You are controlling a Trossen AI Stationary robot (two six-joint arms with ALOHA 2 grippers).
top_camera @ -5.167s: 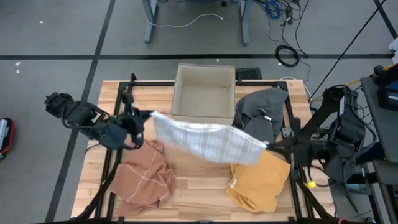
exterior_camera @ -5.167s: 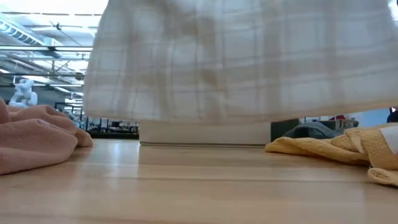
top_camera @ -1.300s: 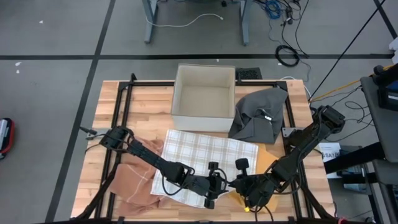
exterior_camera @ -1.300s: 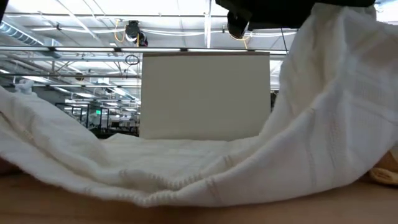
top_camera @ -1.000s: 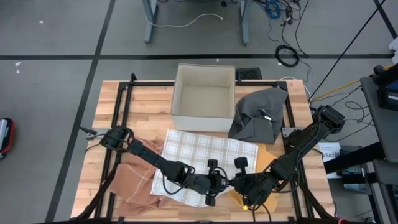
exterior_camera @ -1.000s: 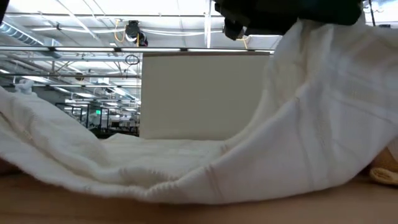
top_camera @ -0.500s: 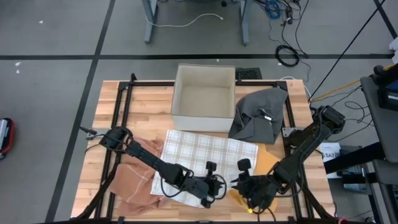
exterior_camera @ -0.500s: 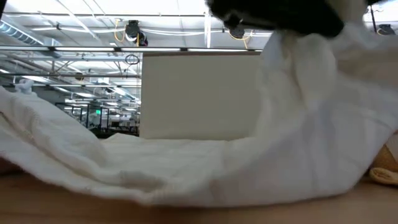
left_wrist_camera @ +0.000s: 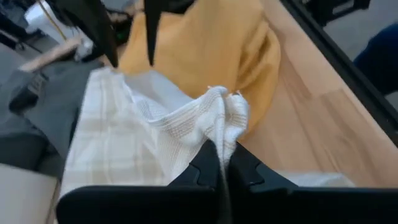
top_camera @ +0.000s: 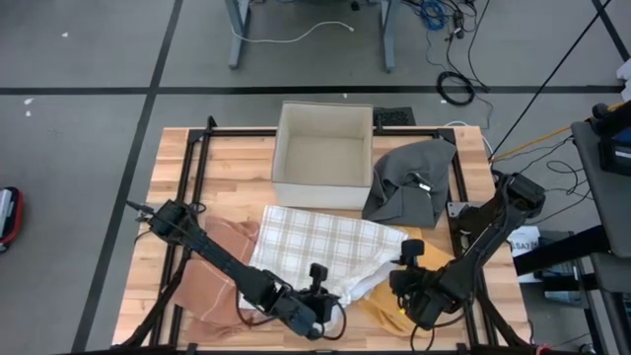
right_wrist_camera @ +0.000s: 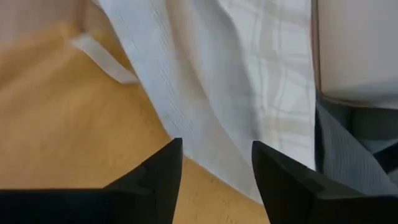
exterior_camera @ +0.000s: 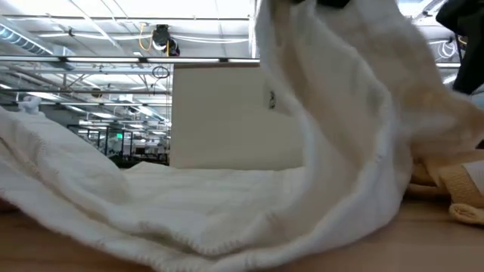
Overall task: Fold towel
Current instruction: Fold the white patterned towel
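One limp, light white checked cloth towel (top_camera: 320,247) sags from your left gripper's (left_wrist_camera: 219,163) clamped jaws; your right gripper's (right_wrist_camera: 214,163) jaws gape empty, so pinch its corners.

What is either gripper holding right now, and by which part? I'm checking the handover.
The left gripper is shut on a bunched corner of the white plaid towel. The right gripper is open and holds nothing.
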